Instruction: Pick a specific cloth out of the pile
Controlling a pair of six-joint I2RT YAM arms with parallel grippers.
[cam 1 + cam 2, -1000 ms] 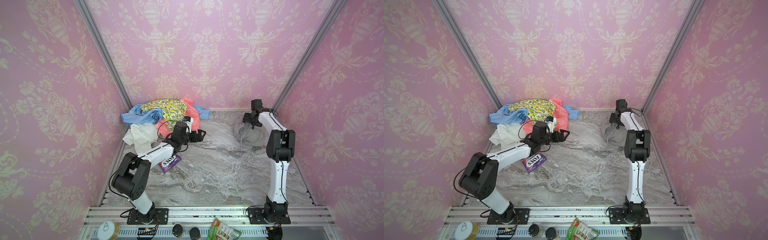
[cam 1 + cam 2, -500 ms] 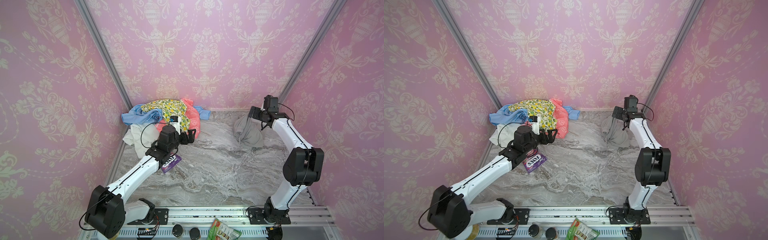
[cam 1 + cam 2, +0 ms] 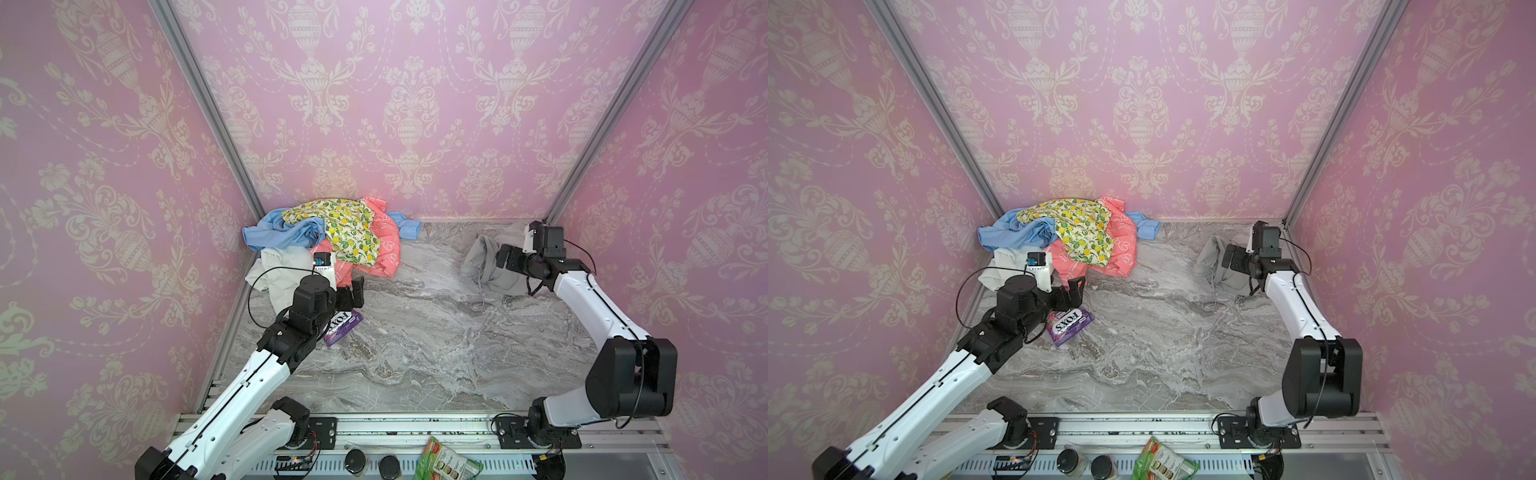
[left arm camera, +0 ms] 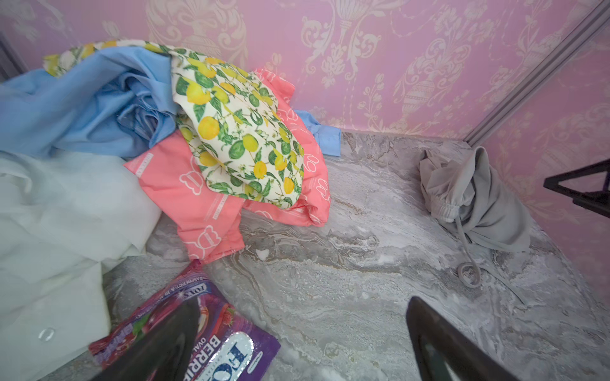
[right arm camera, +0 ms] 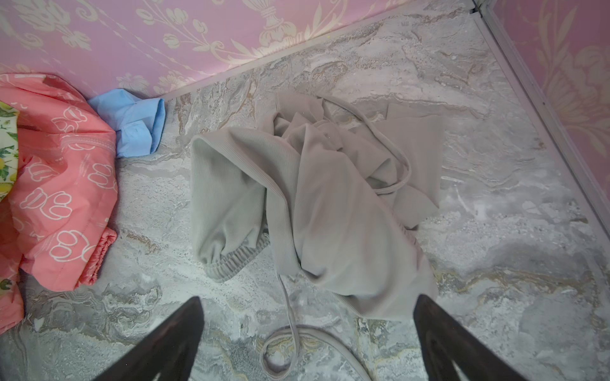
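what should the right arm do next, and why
Probably draw the right tool back toward its base and stop there. Its jaws stand open and empty by the edge of the grey cloth, which already lies alone on the table near the right back corner, well apart from the pile. Nothing seems left to pull out.

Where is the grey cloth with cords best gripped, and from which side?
Probably the raised fold running across the grey cloth, from above with the open right end effector: it stands up from the table, while the thin cords lie flat and would slip.
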